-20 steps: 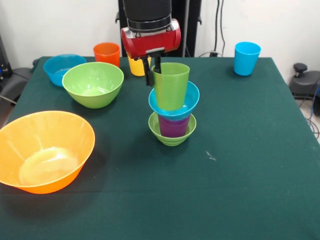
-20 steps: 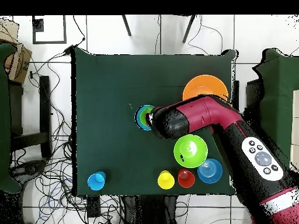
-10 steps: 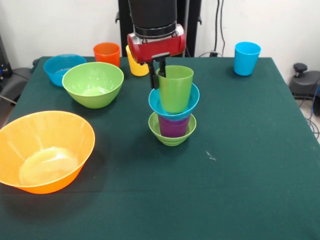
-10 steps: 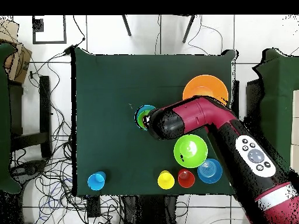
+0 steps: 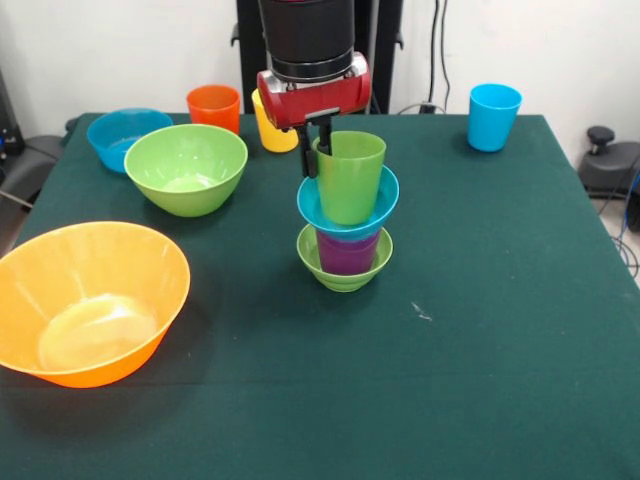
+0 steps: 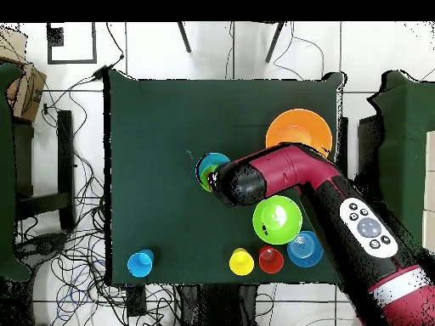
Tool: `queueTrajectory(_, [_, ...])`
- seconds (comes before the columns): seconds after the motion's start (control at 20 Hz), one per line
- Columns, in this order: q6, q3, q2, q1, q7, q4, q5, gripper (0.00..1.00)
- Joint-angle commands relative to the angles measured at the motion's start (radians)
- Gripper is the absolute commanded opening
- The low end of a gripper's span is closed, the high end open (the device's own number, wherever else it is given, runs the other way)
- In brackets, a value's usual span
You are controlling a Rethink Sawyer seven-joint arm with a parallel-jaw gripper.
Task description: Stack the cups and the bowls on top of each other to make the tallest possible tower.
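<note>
— Status at the pincer, please?

— Gripper (image 5: 317, 145) is sitting at the rim of the green cup (image 5: 348, 178). I'm seeing one finger (image 5: 325, 135) inside the cup and the other outside its wall, so it is clamping on that cup's rim. The cup is standing upright.

— And the tower?

— Tower (image 5: 346, 222) is standing directly under the gripper: small green bowl (image 5: 343, 272) at the bottom, purple cup (image 5: 347, 252) in it, small blue bowl (image 5: 380, 200) on that, green cup seated on top. From overhead the arm (image 6: 297, 174) is covering most of it; I'm only catching the blue rim (image 6: 209, 160) and some green.

— Other pieces?

— Yellow cup (image 5: 270, 133) is just behind the gripper, orange cup (image 5: 213, 107) beside that. In the front view, medium green bowl (image 5: 186, 168) and medium blue bowl (image 5: 122, 135) are lying to the gripper's left, light blue cup (image 5: 494, 116) well off to its right, large orange bowl (image 5: 88, 300) well in front and left.
</note>
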Motion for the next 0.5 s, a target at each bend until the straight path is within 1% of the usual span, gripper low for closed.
queueTrajectory(0.05, [0.081, -0.063, 0.044, 0.035, -0.260, 0.003, -0.088, 0.00])
queueTrajectory(0.3, [0.067, -0.068, 0.062, 0.037, -0.257, -0.002, -0.091, 0.00])
queueTrajectory(0.5, [0.046, -0.065, 0.063, 0.037, -0.247, 0.000, -0.093, 0.00])
